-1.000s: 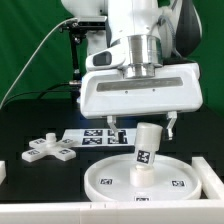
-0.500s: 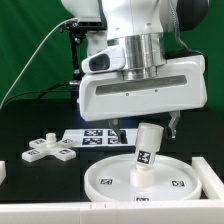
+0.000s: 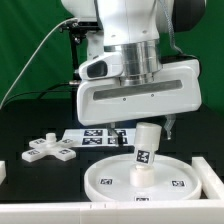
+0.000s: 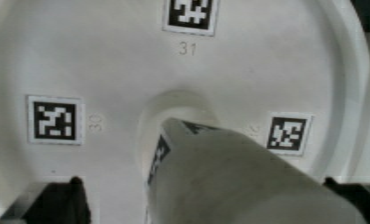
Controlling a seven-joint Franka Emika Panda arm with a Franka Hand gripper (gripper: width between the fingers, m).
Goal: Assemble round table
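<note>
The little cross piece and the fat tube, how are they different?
The cross piece has four short arms; the tube is round. The cross piece lies flat; the tube stands up, leaning a bit. The cross piece sits on the black table; the tube sits in the middle of the round disc. Both are white with black-and-white square tags.

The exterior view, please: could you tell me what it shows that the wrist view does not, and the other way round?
Only the exterior view shows the cross-shaped piece lying on the table at its left, the marker board farther back, and the open gripper as a whole above the cylinder. Only the wrist view shows the tags on the disc up close. Both show the cylinder leaning at the disc's centre.
</note>
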